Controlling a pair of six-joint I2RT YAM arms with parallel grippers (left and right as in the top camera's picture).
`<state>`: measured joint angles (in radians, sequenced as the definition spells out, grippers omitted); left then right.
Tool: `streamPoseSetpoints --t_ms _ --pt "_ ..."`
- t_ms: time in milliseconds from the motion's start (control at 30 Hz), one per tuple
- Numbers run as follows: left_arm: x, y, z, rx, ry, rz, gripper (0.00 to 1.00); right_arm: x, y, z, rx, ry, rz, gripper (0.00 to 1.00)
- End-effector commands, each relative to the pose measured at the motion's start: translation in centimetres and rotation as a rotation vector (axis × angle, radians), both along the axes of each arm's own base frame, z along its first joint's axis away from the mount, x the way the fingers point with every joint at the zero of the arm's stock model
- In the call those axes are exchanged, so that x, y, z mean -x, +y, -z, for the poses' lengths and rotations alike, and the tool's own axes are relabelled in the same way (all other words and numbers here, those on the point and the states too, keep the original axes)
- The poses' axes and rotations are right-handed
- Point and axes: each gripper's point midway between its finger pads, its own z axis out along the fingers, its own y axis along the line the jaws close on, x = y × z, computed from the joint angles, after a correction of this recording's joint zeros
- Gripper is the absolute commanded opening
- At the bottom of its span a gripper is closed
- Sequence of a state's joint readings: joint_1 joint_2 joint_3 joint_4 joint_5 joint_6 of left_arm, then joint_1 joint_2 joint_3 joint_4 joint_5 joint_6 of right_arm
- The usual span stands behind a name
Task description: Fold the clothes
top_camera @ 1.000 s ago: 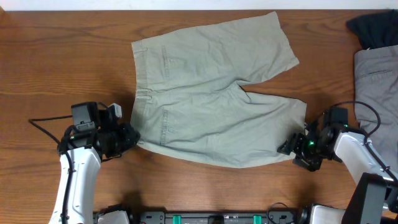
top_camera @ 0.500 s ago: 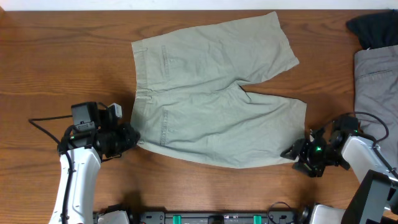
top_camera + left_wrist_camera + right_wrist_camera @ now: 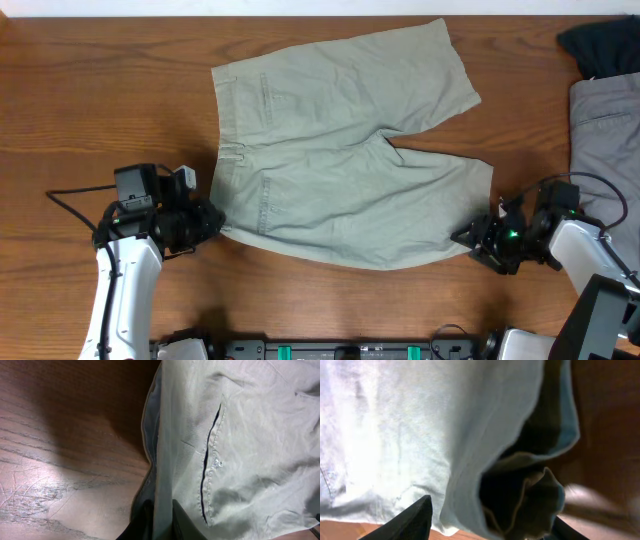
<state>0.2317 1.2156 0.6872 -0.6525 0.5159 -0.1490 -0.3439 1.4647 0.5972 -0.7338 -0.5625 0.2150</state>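
The clothes, a pair of light khaki-green shorts [image 3: 340, 160], lie flat on the wooden table with the waistband to the left and both legs pointing right. My left gripper [image 3: 212, 225] is at the near waistband corner, shut on the fabric edge, which runs pinched between its fingers [image 3: 143, 520] in the left wrist view. My right gripper [image 3: 470, 240] is at the near leg's hem. In the right wrist view the shorts' hem [image 3: 520, 485] hangs loosely between the right gripper's wide-apart fingers [image 3: 405, 522], its dark inside gaping open.
A grey garment [image 3: 605, 130] lies at the table's right edge, just behind my right arm, with a black garment [image 3: 600, 45] above it at the far right corner. Bare wood [image 3: 100, 100] stretches left of the shorts.
My right gripper dipped toward the near table edge, then came back up against the leg hem, its jaws a little narrower than a second ago. The left arm and the shorts have not moved.
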Motion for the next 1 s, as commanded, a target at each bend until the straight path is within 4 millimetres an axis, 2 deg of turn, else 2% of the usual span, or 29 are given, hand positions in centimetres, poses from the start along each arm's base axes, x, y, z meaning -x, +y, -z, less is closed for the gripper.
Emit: streamPoseSetpoints --t_ms 0,233,467,567,700,867,967 --pt "-0.2 0.2 -0.1 -0.021 -0.011 0.015 0.12 -1.2 -0.7 -1.9 0.001 -0.084 -0.022 0.57" --pt "-0.2 0.2 -0.1 -0.021 -0.011 0.015 0.12 1.2 -0.5 -2.2 0.008 0.015 -0.017 0.54" --pt "-0.3 0.3 -0.1 -0.024 -0.017 0.018 0.12 3.1 -2.6 -0.8 0.145 0.139 0.023 0.45" --pt "-0.3 0.3 -0.2 -0.024 -0.019 0.018 0.13 2.9 -3.3 -0.5 0.185 0.141 0.041 0.41" --pt "-0.4 0.3 -0.2 -0.025 -0.023 0.018 0.13 2.0 -3.7 0.1 0.2 0.115 0.09 0.4" --pt "-0.4 0.3 -0.2 -0.025 -0.023 0.018 0.12 2.0 -3.4 1.9 0.186 0.11 0.137 0.48" --pt "-0.4 0.3 -0.2 -0.025 -0.023 0.018 0.12 1.3 -2.6 2.4 0.134 0.071 0.125 0.52"
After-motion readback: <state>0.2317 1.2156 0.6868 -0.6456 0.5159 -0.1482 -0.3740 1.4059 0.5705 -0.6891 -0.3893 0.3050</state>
